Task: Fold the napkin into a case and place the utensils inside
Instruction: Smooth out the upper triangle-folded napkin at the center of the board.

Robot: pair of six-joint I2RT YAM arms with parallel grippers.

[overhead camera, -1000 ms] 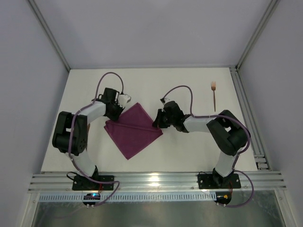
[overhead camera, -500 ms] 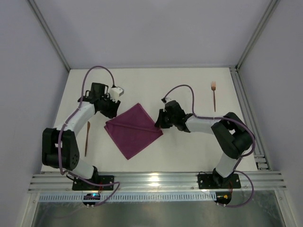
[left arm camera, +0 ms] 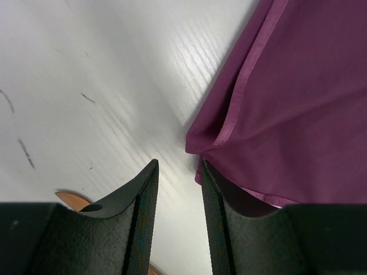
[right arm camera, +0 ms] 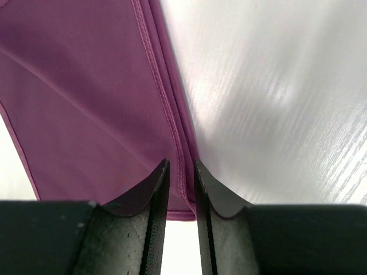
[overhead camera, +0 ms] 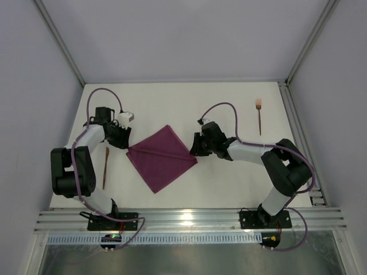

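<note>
Locating the napkin (overhead camera: 160,157): mid-counter, folded into a layered diamond, lying flat, with one crease across its upper half. Not yet the narrow case.

Comparing against the overhead view of a second ago:
- Left fingers (left arm camera: 140,217) withdrawn off the cloth's upper-left edge and out past its left corner. Now over bare counter (overhead camera: 189,103), just beside that corner. Set to a narrow gap and holding nothing, with mostly white surface visible between them.
- Cloth outline unchanged by the withdrawal. Judged: fold released and staying put unaided.
- Uncovered by the same move, a slim copper utensil (overhead camera: 105,167) on the counter left of the napkin, close to the left arm. One end also visible at the lower edge of the left wrist view.
- Right fingers (right arm camera: 156,200) at the napkin's right corner, shifted only slightly. Opened to a slit straddling the doubled hem, with the cloth there lying flat. Merely poised over it, not pinching it.
- Fork (overhead camera: 259,113) well apart at the far right, tines pointing away from the arms, untouched.

Judged status: folding partly done, with further folds needed to narrow the diamond into a pouch. Both utensils outside the cloth.

Judged risk: soft layers sliding apart on dragging the right corner without pinning the left side.
</note>
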